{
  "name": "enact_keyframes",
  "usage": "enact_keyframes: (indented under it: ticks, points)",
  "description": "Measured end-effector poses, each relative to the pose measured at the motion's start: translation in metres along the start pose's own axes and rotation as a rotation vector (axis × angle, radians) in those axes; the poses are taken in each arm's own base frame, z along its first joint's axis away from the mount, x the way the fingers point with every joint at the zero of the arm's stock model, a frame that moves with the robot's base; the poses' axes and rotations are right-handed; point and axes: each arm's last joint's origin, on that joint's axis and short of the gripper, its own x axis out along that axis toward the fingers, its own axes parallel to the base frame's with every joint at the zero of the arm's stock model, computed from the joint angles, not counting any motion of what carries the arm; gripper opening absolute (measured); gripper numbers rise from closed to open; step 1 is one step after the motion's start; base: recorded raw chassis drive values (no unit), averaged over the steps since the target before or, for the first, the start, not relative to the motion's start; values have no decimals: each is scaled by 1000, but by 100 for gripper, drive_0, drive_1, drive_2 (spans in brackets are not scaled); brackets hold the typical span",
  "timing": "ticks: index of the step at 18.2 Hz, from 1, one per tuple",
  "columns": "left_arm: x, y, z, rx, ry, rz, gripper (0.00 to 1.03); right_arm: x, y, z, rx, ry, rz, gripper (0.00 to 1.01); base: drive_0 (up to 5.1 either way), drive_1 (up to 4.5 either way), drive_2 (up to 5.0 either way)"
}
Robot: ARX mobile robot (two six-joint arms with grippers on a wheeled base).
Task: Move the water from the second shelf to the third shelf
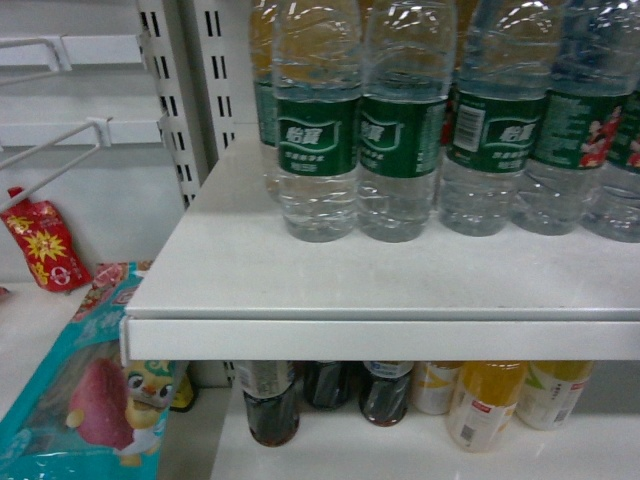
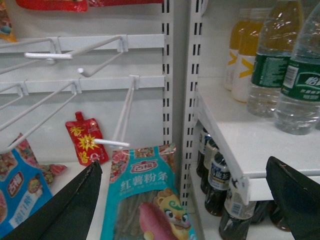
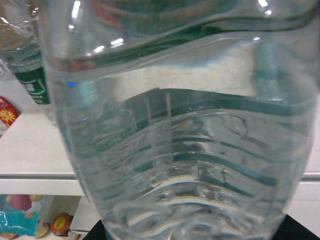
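One water bottle (image 3: pixel 185 125), clear and ribbed, fills the right wrist view. It sits between the dark fingertips (image 3: pixel 300 231) of my right gripper (image 3: pixel 195 235), which looks shut on it, in front of the white shelf (image 3: pixel 30 150). Several more green-labelled water bottles (image 1: pixel 316 130) stand in a row on that shelf (image 1: pixel 300 280) in the head view. My left gripper (image 2: pixel 180 200) hangs open and empty, left of the shelf's corner, over a teal snack bag (image 2: pixel 145 200). Neither gripper shows in the head view.
Dark drink bottles (image 1: pixel 270 400) and orange juice bottles (image 1: pixel 485 400) stand under the shelf. A slotted upright post (image 2: pixel 177 100) divides the shelves from a panel of white wire pegs (image 2: pixel 100 55). A red pouch (image 2: pixel 85 142) stands below the pegs. The teal bag (image 1: pixel 80 400) lies at lower left.
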Motion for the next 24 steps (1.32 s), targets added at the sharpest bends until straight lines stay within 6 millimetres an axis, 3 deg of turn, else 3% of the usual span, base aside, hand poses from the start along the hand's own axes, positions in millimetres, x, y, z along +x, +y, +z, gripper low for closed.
enact_keyframes:
  ticks: [6,12,16,21,24]
  points:
    - [0,0,0,0,1,2,98,0,1,0,-1,0,12,39,-459,228,228]
    - [0,0,0,0,-1,0,98,0,1,0,0,-1,10,39,0,0,0]
    - [0,0,0,0,-1,0,98,2,4,6,-44,-89,-79,39,0,0,0]
    - [0,0,0,0,-1,0,98,40,3,-3,-67,39,-65,39,0,0,0]
    - [0,0,0,0,-1,0,98,62,3,6,-60,58,-61,39,0,0,0]
